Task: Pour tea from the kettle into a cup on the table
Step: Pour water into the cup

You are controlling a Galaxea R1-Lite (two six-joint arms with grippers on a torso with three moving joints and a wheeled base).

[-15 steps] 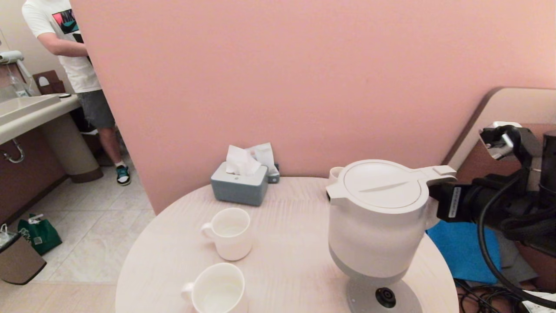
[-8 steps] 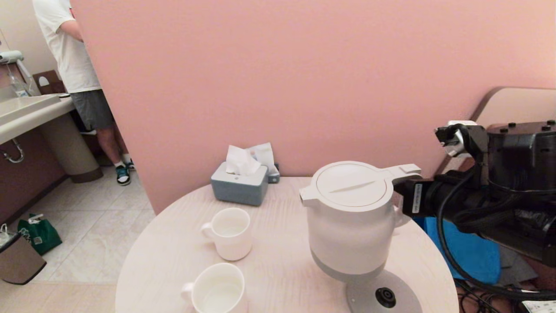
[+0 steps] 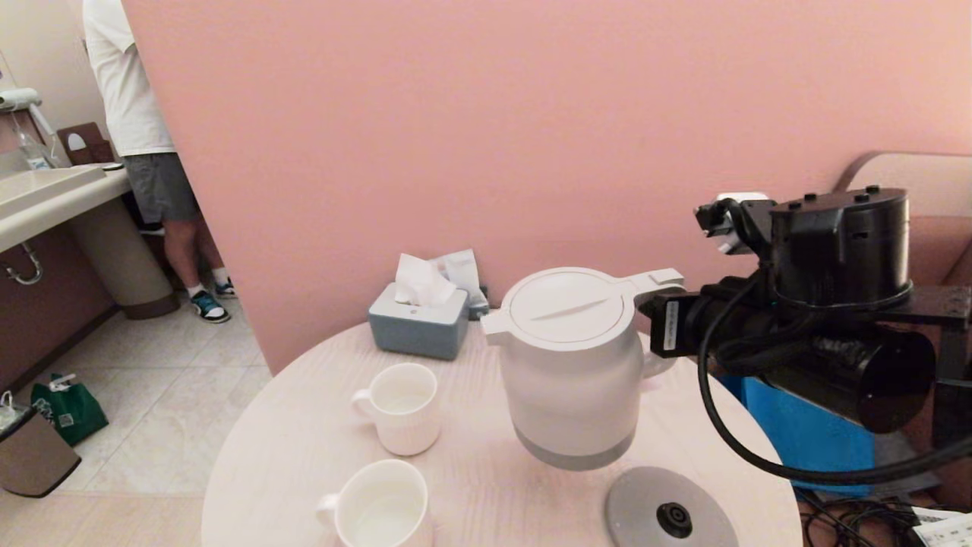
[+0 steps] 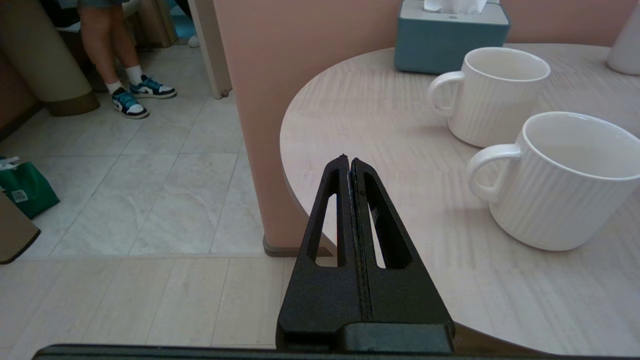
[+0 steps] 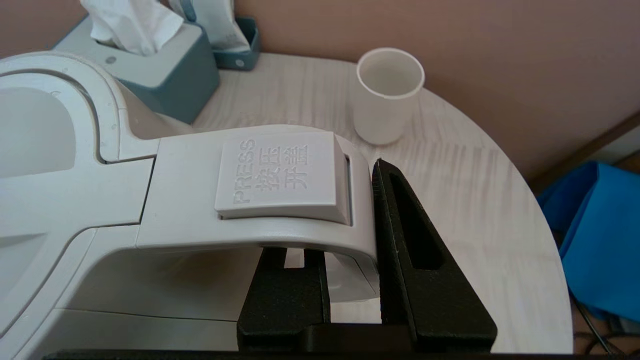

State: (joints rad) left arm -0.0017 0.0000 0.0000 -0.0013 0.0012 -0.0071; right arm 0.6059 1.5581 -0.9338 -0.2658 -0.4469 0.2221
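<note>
The white kettle hangs upright in the air above the table, clear of its grey disc base. My right gripper is shut on the kettle's loop handle, one finger inside the loop and one outside. Two white ribbed mugs stand left of the kettle, the far one and the near one. The spout points towards them and no tea shows at it. My left gripper is shut and empty, off the table's left edge near the mugs.
A grey-blue tissue box stands at the back by the pink wall. A small handleless white cup stands behind the kettle. A person stands far left. A blue object lies beyond the table's right edge.
My right arm has lifted the kettle off its grey base and carried it left towards the mugs. The person at the far left has shifted a little.
</note>
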